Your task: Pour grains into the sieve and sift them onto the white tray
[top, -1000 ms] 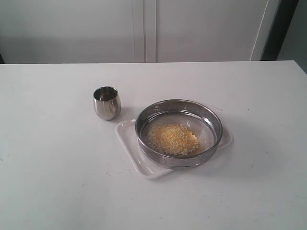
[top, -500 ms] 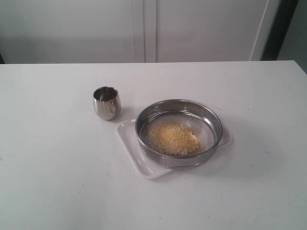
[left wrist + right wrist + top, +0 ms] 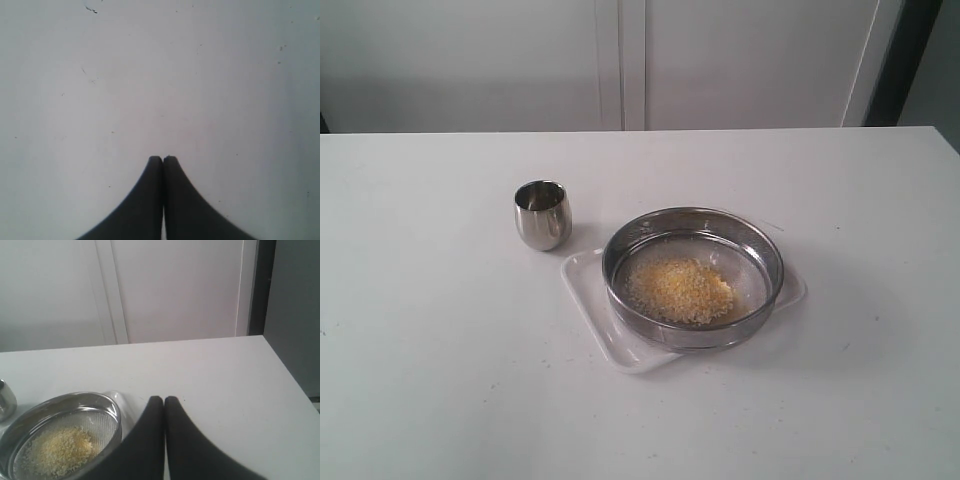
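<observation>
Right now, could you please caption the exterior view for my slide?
Grains heaped in the sieve on the white tray, steel cup standing apart beside it.

I'm probably in a bare lab room: plain white table [image 3: 430, 400], blank white wall panels [image 3: 740, 60] behind it.
</observation>
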